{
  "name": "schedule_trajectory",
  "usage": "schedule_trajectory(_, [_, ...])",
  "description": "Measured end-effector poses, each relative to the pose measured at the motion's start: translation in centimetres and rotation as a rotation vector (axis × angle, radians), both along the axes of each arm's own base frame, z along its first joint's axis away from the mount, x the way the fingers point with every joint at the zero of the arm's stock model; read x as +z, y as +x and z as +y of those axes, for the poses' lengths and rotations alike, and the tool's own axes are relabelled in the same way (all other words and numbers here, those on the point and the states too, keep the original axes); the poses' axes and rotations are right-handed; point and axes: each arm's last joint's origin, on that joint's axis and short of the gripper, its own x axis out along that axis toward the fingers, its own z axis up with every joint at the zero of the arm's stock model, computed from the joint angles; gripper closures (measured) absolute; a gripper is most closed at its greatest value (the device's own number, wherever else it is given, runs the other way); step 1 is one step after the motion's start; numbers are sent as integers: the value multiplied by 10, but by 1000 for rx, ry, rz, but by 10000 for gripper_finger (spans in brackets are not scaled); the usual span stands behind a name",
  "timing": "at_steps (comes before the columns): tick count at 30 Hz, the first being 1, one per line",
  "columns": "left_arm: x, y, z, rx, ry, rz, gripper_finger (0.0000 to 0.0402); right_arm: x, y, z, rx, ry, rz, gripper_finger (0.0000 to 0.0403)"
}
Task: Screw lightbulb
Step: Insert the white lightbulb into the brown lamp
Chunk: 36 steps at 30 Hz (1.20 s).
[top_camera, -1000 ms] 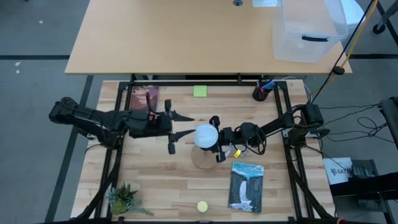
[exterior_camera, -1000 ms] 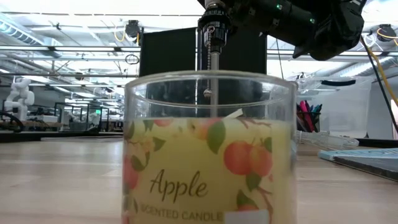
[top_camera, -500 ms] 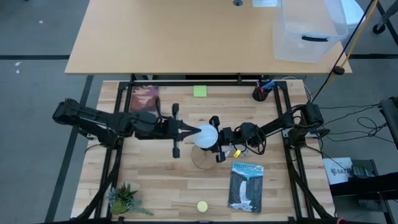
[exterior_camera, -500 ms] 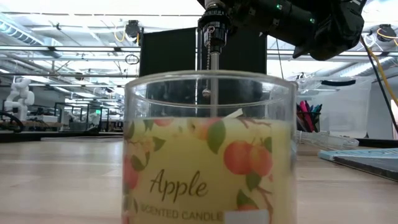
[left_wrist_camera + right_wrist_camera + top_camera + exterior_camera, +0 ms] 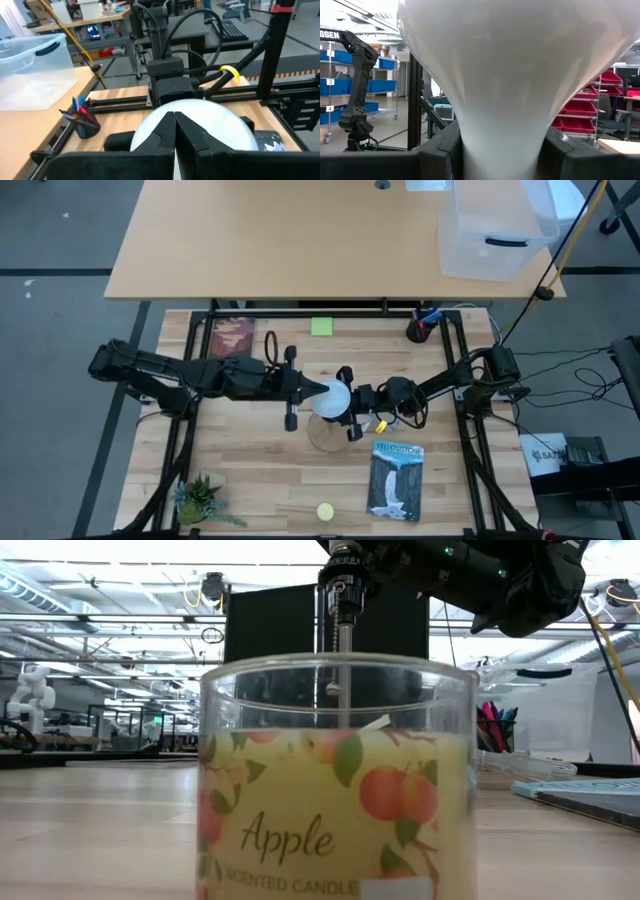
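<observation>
The white lightbulb (image 5: 333, 398) hangs over the round wooden base (image 5: 322, 436) at the table's middle. My right gripper (image 5: 349, 403) reaches in from the table's right and holds it. In the right wrist view the lightbulb (image 5: 520, 65) fills the picture. My left gripper (image 5: 317, 388) reaches in from the table's left, shut, its tips at the globe's left side. The left wrist view shows the shut left gripper (image 5: 174, 120) in front of the white globe (image 5: 210, 120). The socket and the bulb's screw neck are hidden. My left gripper's shut fingertips (image 5: 167, 125) lie against the left side of the globe (image 5: 150, 131), coming level from the table's left. My right gripper pinches the bulb's tapering lower part (image 5: 500, 145) between its two fingers (image 5: 437, 152), coming level from the table's right. The bulb stands above the wooden base; whether it touches the base is hidden.
A glass apple candle jar (image 5: 335, 780) blocks most of the low view. A book (image 5: 396, 480) lies at the near right, a small yellow disc (image 5: 325, 511) near the front edge, a plant (image 5: 200, 500) at the near left. A pen cup (image 5: 420, 328) and green note (image 5: 321, 327) sit far.
My left gripper has shut its open fingers and gone toward the table's right until its tips reached the lightbulb's globe. My right gripper and the bulb have kept still.
</observation>
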Motion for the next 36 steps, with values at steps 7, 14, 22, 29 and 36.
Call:
schedule_trajectory(7, [-5, 3, 0, -3, -5, 23, 401, 0, 0, 0, -1, 1, 0, 251])
schedule_trajectory(14, [-5, 4, 0, -18, -14, 26, 401, 0, 0, 0, -2, 1, -1, 245])
schedule_trajectory(22, [-6, 4, 0, -19, -15, 28, 401, 0, 0, 1, -2, -2, -1, 235])
schedule_trajectory(29, [-6, 4, 0, -21, -15, 29, 401, -2, 0, 2, -2, -3, 21, 203])
schedule_trajectory(36, [-6, 4, 0, -21, -14, 31, 402, 0, -1, 3, -1, -9, 39, 164])
